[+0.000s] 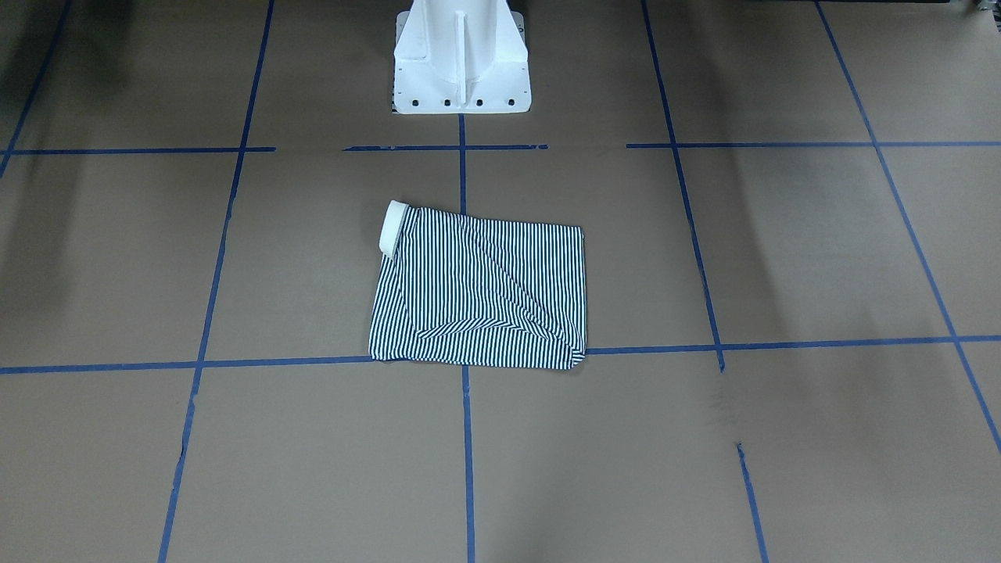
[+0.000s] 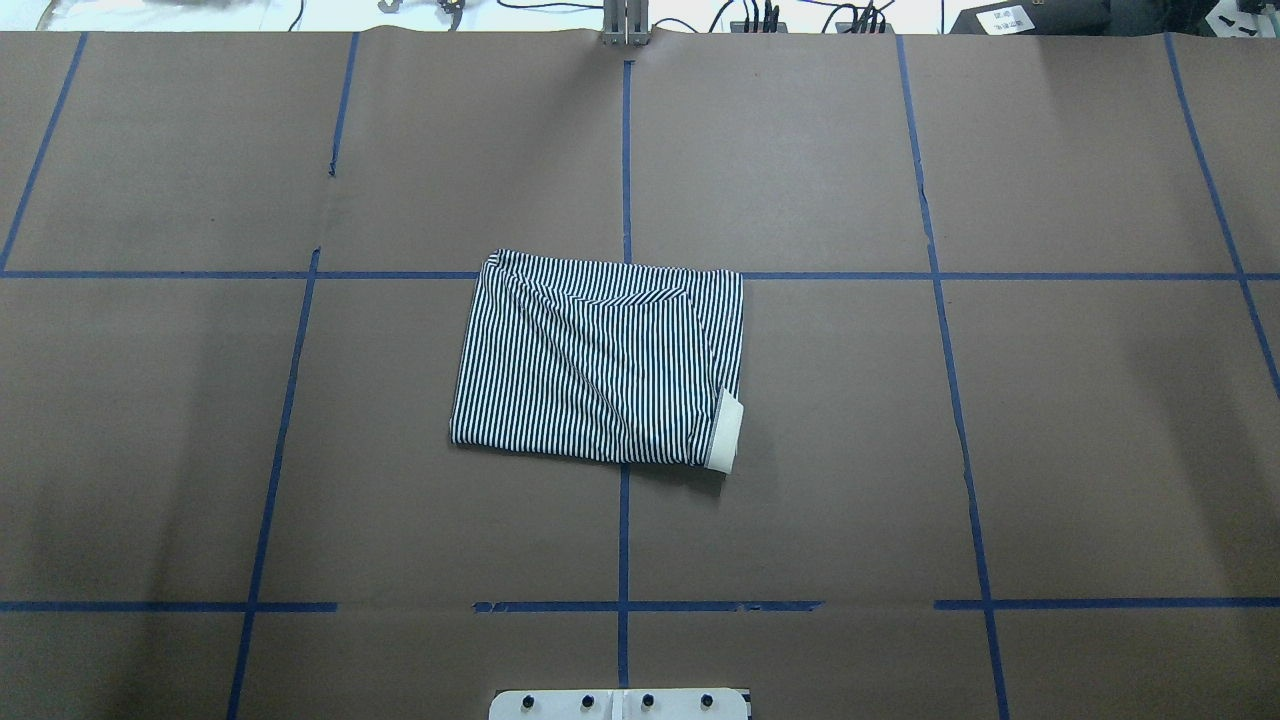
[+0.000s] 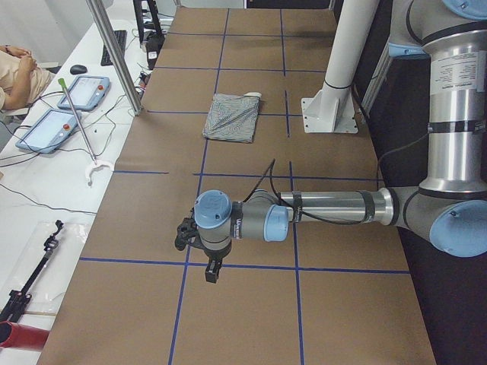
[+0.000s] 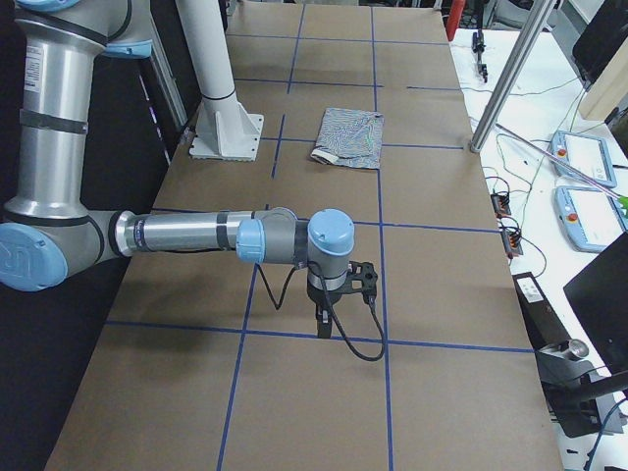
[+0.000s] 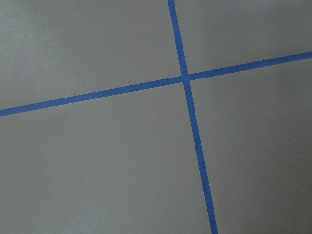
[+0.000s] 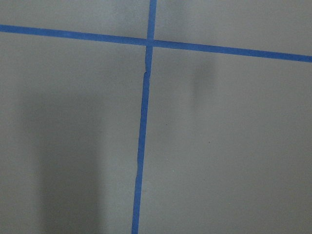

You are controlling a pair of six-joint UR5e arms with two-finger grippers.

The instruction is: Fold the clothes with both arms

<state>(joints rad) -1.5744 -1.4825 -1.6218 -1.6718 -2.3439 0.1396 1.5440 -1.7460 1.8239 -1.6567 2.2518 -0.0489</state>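
Note:
The striped polo shirt (image 1: 481, 293) lies folded into a flat rectangle at the middle of the brown table, its white collar (image 1: 391, 227) rolled at one corner. It also shows in the overhead view (image 2: 600, 360) and both side views (image 3: 232, 116) (image 4: 351, 136). My left gripper (image 3: 211, 272) hangs over the table far from the shirt and touches nothing; I cannot tell if it is open. My right gripper (image 4: 321, 329) hangs likewise at the opposite end; I cannot tell its state. Neither shows in the overhead or front view. Both wrist views show only bare table and tape.
The white pedestal base (image 1: 461, 59) stands just behind the shirt. Blue tape lines (image 2: 625, 540) grid the brown table cover. A metal post (image 3: 114, 53) and tablets (image 3: 57, 125) stand on the white bench along the far edge, where a person (image 3: 15, 72) sits.

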